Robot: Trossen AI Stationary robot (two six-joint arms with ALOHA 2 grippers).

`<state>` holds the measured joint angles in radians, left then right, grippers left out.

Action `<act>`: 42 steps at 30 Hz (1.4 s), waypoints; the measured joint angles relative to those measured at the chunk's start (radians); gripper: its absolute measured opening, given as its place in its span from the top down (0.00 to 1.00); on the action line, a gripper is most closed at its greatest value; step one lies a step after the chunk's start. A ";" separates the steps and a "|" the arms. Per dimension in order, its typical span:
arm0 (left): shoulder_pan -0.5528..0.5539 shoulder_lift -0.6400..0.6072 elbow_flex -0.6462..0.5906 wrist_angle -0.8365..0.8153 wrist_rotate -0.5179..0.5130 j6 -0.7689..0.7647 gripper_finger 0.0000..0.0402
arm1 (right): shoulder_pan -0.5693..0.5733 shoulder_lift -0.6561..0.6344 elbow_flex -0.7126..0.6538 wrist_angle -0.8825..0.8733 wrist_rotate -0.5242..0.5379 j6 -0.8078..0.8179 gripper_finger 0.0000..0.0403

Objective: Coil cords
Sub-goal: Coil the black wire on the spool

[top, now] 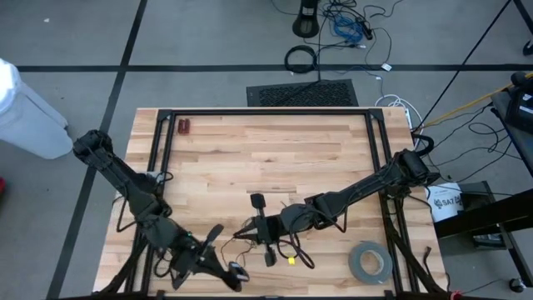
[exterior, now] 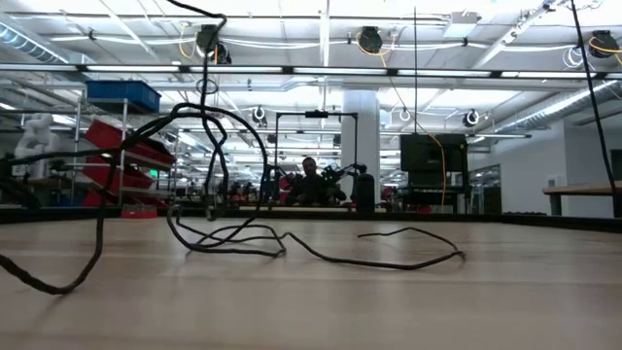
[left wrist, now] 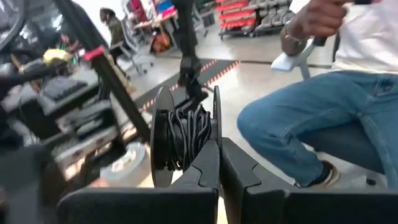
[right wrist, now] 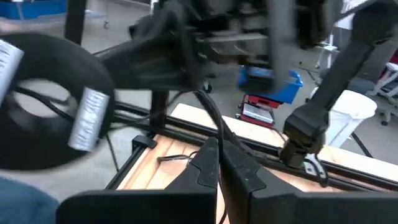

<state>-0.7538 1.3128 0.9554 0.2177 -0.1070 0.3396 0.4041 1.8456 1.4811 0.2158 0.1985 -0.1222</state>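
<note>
we see the cord [top: 275, 242] as thin black wiry strands sprawled on the wooden table [top: 266, 158] near the middle of its near edge. part of it is already wound around a small black spool [left wrist: 183, 137] with two flat discs, which the left gripper [left wrist: 221, 162] pinches with its fingers closed on the rim of one disc, over the table near its near edge, left of centre. the right gripper [right wrist: 221, 155] sits low over the loose strands near the middle of the near edge, fingers pressed together on a run of the cord that rises up from between them.

we judge the cord to be very light, limp yet springy: in the low view its loops [exterior: 224, 233] arch off the surface and hold their curves, so it will likely tangle and spring back when let go. the best hold seems to be a short straight run close to the spool, kept under light tension so the turns lie tight.

the table is pale, smooth butcher-block with a black metal frame. a grey tape roll [top: 370, 262], matte and ring-shaped, lies near the near-right corner, and a small yellow bit [top: 291, 260] is attached to the right arm's cable.
</note>
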 joint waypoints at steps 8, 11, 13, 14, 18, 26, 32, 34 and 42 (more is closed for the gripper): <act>0.035 0.004 0.000 -0.074 -0.020 -0.099 1.00 | 0.013 -0.017 0.000 -0.050 -0.018 -0.032 1.00; 0.036 0.004 0.000 -0.100 -0.042 -0.125 1.00 | 0.017 -0.037 0.000 -0.092 -0.018 -0.032 1.00; 0.035 0.004 0.000 -0.108 -0.066 -0.125 1.00 | 0.020 -0.055 0.000 -0.127 -0.016 -0.025 1.00; 0.033 0.004 0.000 -0.107 -0.081 -0.125 1.00 | 0.022 -0.062 0.000 -0.139 -0.014 -0.021 1.00; 0.033 0.003 0.000 -0.118 -0.119 -0.149 1.00 | 0.035 -0.084 0.000 -0.196 -0.001 -0.018 1.00; 0.033 -0.022 0.000 -0.224 -0.241 -0.231 1.00 | 0.070 -0.127 0.000 -0.301 0.096 -0.010 1.00; 0.033 -0.049 0.000 -0.280 -0.327 -0.284 1.00 | 0.089 -0.152 0.000 -0.355 0.145 0.002 1.00; 0.033 -0.054 0.000 -0.310 -0.368 -0.309 1.00 | 0.092 -0.154 0.000 -0.360 0.145 0.006 1.00; 0.032 -0.056 0.000 -0.343 -0.421 -0.342 1.00 | 0.098 -0.154 0.000 -0.363 0.149 0.014 1.00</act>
<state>-0.7216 1.2564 0.9558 -0.1253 -0.5282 -0.0029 0.5023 1.6917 1.4815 -0.1475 0.3473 -0.1083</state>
